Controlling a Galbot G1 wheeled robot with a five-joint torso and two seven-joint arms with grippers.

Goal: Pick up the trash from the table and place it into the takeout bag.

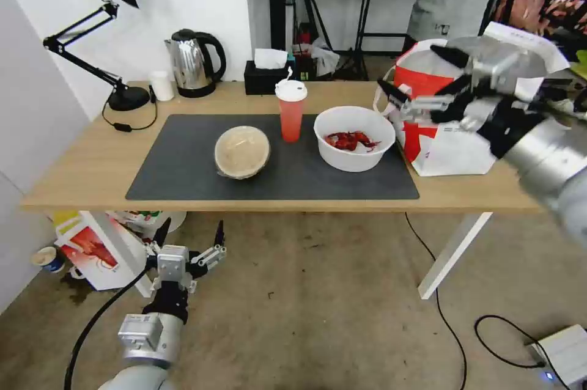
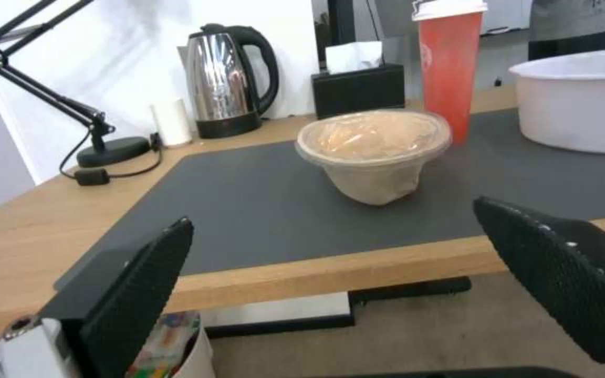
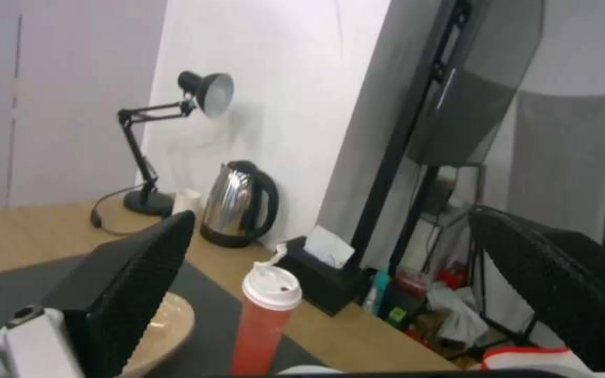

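Item, nearest: my left claw (image 1: pixel 188 243) is hovering in front of the desk edge, a little above the height of the top, fingers spread wide and pinching nothing; in the left wrist view its two black textured pads (image 2: pixel 138 294) are standing well apart.

Item: my right claw (image 1: pixel 428 81) is hovering raised over the right part of the desk, in front of the takeout bag's mouth, fingers spread and gripping nothing.

Item: the long light-wood desk with white legs (image 1: pixel 79 164) is carrying a large dark grey mat (image 1: pixel 183 176).

Item, on the mat, left to right: a tan lidded round bowl (image 1: pixel 242 151) is sitting upright; a tall red drink cup with white lid (image 1: pixel 291 110) is standing just behind and beside it; a white round bowl of red crayfish shells (image 1: pixel 354 137) is resting at the mat's right end.

Item: the large red-and-white takeout bag with white strap handles (image 1: pixel 449 133) is standing on the desk's right end, just beside the white bowl.

Item, far edge: a black desk lamp (image 1: pixel 110 35), a small white cup (image 1: pixel 162 85), a steel kettle (image 1: pixel 192 63) and a black tissue box (image 1: pixel 266 75) are lining the back.
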